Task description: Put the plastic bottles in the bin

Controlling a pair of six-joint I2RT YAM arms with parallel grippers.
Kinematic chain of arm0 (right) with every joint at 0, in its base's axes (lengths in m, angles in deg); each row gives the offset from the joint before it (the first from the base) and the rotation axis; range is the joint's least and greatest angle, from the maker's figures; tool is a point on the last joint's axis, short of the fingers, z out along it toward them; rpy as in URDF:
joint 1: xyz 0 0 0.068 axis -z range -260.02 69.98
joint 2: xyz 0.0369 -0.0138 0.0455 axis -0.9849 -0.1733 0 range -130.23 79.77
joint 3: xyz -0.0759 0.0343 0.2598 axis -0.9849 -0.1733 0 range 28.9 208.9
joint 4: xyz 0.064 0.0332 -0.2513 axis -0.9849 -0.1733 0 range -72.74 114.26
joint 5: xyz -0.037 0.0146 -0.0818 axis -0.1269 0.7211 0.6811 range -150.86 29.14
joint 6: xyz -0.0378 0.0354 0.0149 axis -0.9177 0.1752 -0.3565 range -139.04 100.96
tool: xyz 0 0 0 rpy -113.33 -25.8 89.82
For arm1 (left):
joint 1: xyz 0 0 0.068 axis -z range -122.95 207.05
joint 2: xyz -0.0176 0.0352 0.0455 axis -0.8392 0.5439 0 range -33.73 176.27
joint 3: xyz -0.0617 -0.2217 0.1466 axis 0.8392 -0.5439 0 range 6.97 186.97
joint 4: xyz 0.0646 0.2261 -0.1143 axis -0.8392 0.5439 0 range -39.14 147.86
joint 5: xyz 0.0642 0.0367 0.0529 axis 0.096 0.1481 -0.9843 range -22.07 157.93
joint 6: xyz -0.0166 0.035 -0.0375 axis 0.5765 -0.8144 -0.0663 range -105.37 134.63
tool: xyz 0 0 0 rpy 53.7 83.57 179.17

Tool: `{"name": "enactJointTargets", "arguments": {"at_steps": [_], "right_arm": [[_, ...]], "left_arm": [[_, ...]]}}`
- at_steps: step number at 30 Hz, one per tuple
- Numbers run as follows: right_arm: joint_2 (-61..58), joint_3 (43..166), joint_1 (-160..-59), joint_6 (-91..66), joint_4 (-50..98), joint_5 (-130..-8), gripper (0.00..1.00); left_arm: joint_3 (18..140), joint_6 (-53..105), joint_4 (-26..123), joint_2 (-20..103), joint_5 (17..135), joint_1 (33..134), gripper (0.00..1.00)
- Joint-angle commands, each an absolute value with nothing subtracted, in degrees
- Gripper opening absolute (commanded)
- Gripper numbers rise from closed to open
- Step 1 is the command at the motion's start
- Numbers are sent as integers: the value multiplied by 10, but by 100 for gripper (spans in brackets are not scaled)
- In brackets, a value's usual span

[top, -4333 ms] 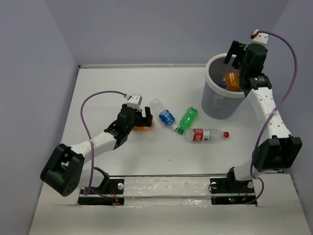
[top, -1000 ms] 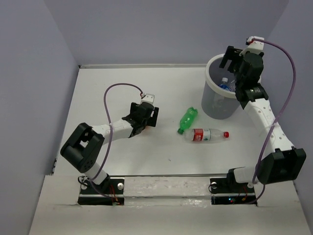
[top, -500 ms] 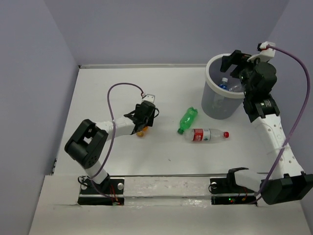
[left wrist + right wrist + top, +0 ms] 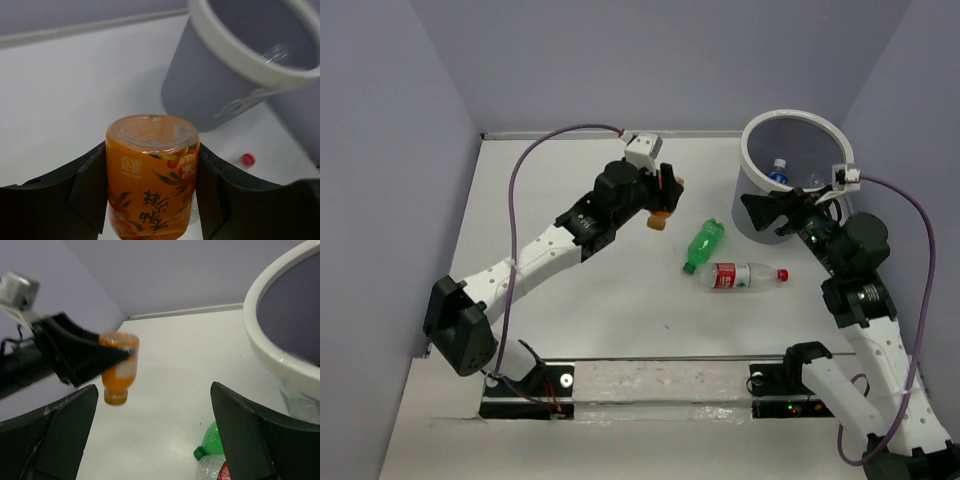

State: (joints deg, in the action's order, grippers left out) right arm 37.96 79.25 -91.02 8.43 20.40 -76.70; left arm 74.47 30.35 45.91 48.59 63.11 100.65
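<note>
My left gripper (image 4: pixel 662 200) is shut on a stubby orange bottle (image 4: pixel 661 218), which hangs cap down above the table, left of the bin (image 4: pixel 748 150). In the left wrist view the orange bottle (image 4: pixel 152 175) fills the gap between the jaws, with the bin (image 4: pixel 210 90) ahead. A green bottle (image 4: pixel 704 243) and a clear red-labelled bottle (image 4: pixel 738 276) lie on the table near the bin's base. My right gripper (image 4: pixel 770 212) is open and empty in front of the bin, facing the orange bottle (image 4: pixel 118 367) and the green bottle (image 4: pixel 212 440).
A clear bottle with a blue label (image 4: pixel 778 172) lies inside the bin. The bin's white rim (image 4: pixel 265 340) sits close on the right of the right wrist view. Grey walls close the table at the back and sides.
My left gripper has closed on the orange bottle, lifted it off the table and carried it up and right towards the bin. My right arm has drawn back from above the bin.
</note>
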Motion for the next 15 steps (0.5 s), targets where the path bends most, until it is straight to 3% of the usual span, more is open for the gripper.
{"name": "enactJointTargets", "arguments": {"at_steps": [1, 10, 15], "right_arm": [[456, 736, -915, 145, 218, -840, 99], [559, 651, -921, 132, 120, -842, 98], [573, 584, -921, 162, 132, -893, 97]], "left_arm": [[842, 334, 338, 469, 704, 1019, 36], [1050, 369, 270, 620, 732, 1060, 39], [1259, 357, 262, 763, 736, 1085, 41]]}}
